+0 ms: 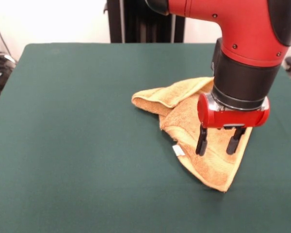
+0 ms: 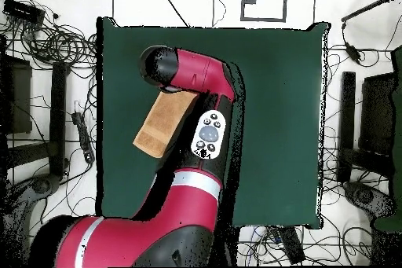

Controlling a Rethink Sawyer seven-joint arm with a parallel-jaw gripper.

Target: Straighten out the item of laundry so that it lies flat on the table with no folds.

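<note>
Over the folded towel (image 1: pixel 203 145) our gripper (image 1: pixel 220 143) hung spread and empty; we judged the limp terry best pinched at its near corner.

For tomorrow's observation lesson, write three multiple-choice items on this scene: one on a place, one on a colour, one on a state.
1. Where is the small white tag in the front view?
A. at the towel's left edge
B. on the gripper
C. at the table's corner

2. What colour is the felt-like table cover?
A. white
B. dark green
C. red

3. How does the orange-yellow terry towel lie?
A. flat, square
B. rolled up
C. folded over, bunched

Answers: 1 A, the tag sticks out at that edge. 2 B, green all round the towel. 3 C, layers overlap under the open black-fingered gripper.
</note>
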